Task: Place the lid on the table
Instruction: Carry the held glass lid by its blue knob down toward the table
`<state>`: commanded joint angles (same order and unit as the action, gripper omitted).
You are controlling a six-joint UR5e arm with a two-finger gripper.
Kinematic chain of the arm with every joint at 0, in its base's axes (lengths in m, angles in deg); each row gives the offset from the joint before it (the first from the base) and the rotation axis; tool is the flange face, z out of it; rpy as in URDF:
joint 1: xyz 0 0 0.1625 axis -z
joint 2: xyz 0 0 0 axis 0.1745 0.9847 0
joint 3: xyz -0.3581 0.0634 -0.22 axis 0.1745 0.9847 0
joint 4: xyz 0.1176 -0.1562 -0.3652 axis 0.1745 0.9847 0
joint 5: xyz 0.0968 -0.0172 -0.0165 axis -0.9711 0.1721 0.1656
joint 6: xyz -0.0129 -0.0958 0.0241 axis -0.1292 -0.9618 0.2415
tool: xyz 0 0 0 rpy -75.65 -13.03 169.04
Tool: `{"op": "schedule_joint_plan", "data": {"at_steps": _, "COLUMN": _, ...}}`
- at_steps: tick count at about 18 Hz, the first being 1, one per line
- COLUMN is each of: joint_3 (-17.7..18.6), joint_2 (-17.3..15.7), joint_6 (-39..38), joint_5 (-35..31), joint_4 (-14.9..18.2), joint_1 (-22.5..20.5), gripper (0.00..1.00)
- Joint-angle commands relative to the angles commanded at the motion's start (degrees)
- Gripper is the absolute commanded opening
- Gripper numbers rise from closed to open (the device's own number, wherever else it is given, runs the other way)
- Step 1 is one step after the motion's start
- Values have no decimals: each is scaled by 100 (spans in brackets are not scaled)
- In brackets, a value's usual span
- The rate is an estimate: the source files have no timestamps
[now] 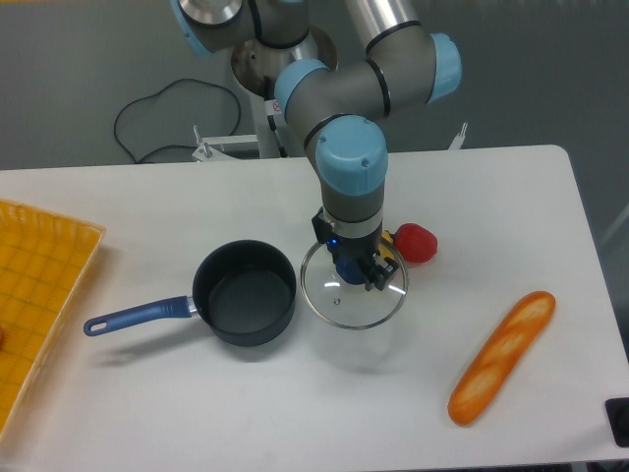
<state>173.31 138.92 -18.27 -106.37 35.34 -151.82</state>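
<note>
Near the table (147,206) centre, the gripper (356,270) pinches the lid (344,303) by its knob, just right of the saucepan (244,293)

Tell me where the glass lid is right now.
In the camera view the lid sits centre-right over the table, at the gripper, just right of the saucepan and left of the red object.
</note>
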Motion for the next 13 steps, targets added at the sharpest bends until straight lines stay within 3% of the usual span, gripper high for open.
{"op": "schedule_joint_plan", "data": {"at_steps": 7, "joint_3": -176, "joint_2": 114, "joint_6": 9, "joint_5": 9, "joint_4": 0, "joint_1": -123, "gripper": 49}}
{"op": "schedule_joint_plan", "data": {"at_steps": 13, "joint_3": -395, "joint_2": 422, "joint_6": -9, "joint_5": -9, "joint_4": -26, "joint_1": -123, "gripper": 49}}
